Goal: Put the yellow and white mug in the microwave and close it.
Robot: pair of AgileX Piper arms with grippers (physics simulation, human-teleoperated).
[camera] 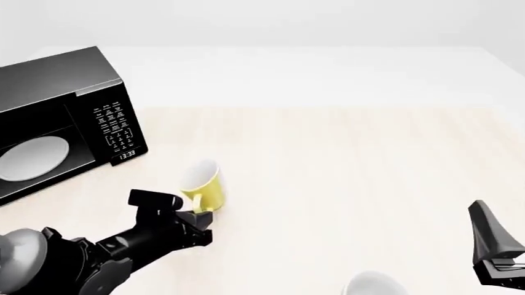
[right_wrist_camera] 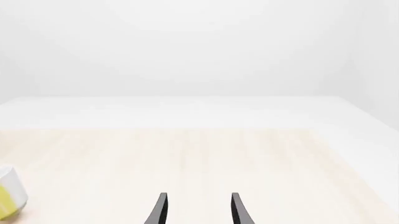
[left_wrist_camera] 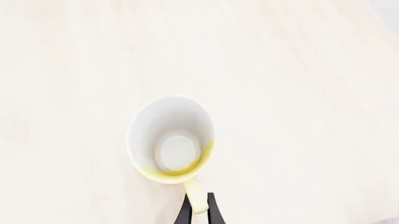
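Front view: a black microwave [camera: 61, 117] sits at upper left, its white turntable visible inside. The mug [camera: 203, 184], tilted, is at lower center-left on the table [camera: 345, 160]. The left gripper [left_wrist_camera: 198, 211] pinches the mug's handle between narrow fingers. The right gripper [right_wrist_camera: 196, 210], lower right, holds nothing, fingers apart.

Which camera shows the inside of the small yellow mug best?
The left wrist view: it looks straight down into the small yellow mug, showing its white interior. The front view shows its outside from the side; the right wrist view catches only an edge.
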